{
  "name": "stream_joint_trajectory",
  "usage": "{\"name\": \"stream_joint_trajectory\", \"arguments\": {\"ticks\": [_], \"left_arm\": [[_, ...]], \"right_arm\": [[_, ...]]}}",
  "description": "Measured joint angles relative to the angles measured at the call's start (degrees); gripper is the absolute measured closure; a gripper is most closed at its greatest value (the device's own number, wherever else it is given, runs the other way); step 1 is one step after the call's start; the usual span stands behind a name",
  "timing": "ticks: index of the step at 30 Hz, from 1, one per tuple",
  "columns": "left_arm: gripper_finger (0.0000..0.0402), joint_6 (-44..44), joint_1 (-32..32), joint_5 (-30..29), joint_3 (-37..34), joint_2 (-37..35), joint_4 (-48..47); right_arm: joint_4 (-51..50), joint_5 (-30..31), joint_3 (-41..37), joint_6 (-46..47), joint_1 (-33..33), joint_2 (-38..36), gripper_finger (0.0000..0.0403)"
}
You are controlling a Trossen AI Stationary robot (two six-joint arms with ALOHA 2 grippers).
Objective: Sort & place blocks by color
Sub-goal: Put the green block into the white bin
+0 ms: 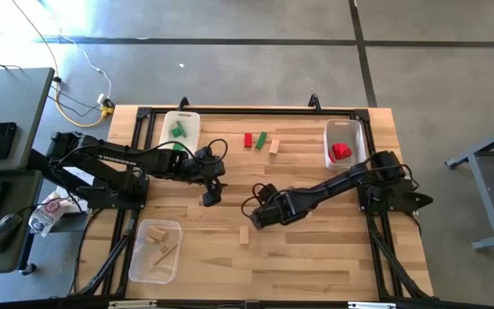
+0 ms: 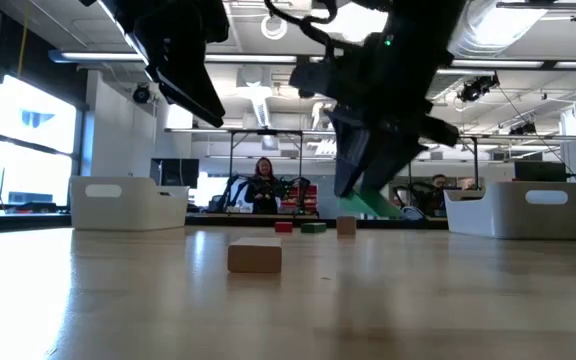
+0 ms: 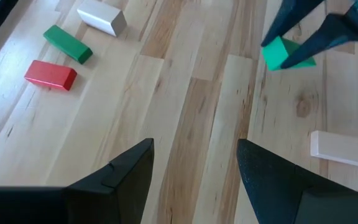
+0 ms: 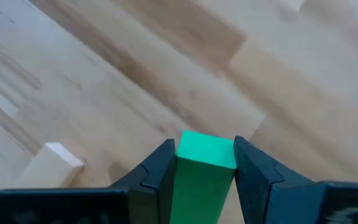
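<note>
My right gripper (image 4: 204, 152) is shut on a green block (image 4: 202, 174) near the table's middle (image 1: 254, 216). My left gripper (image 3: 194, 149) is open and hovers just left of it (image 1: 210, 197), touching nothing. A pale wooden block (image 1: 243, 235) lies flat on the table below the right gripper. Toward the far edge, a red block (image 1: 248, 140), a second green block (image 1: 262, 140) and another pale block (image 1: 274, 146) lie side by side on the table. The left wrist view shows the held green block (image 3: 288, 54) too. My right gripper pinches the green block between its two fingers, one on each of two opposite side faces (image 4: 185, 163). Its free end (image 4: 207, 148) sticks out past the fingertips. The fingers come down at a slant from above. The block (image 2: 373, 205) is lifted clear of the table.
A white bin with green blocks (image 1: 178, 130) stands at the far left. A white bin with red blocks (image 1: 343, 150) stands at the far right. A clear bin with pale blocks (image 1: 155, 249) sits at the near left. A person (image 2: 264, 180) shows in the room behind.
</note>
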Motion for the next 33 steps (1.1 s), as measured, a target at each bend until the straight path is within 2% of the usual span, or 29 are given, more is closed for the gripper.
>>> {"name": "stream_joint_trajectory", "arguments": {"ticks": [3, 8, 11, 17, 22, 29, 33], "left_arm": [[0.0186, 1.5, 0.1, 1.4, 0.0, 0.0, 0.0], [0.0186, 6.7, 0.2, 8.1, 0.0, 0.0, 0.6], [0.0186, 7.5, 0.3, 9.2, 0.0, -0.6, 0.9], [0.0186, 10.4, 2.2, 11.4, 0.0, -2.3, 7.1], [0.0186, 11.0, 4.5, 13.1, 0.0, -2.8, 13.0], [0.0186, 10.9, 7.9, 14.6, 0.0, -2.8, 15.6], [0.0186, 7.6, 10.1, 23.2, 0.0, -2.8, 18.6]], "right_arm": [[-1.1, 1.9, 1.5, -4.9, -0.6, -1.2, 0.0295], [-1.1, 5.2, 3.7, -14.1, -1.0, -4.0, 0.0295], [-0.4, 6.4, 4.2, -19.5, -1.6, -6.4, 0.0295], [4.4, 6.8, 4.2, -30.8, -4.2, -11.3, 0.0295], [9.8, 5.1, 4.2, -41.7, -7.0, -14.6, 0.0295], [15.6, 0.1, 4.2, -52.5, -10.7, -21.2, 0.0295], [18.1, -1.8, 4.2, -57.3, -11.6, -23.8, 0.0295]]}}
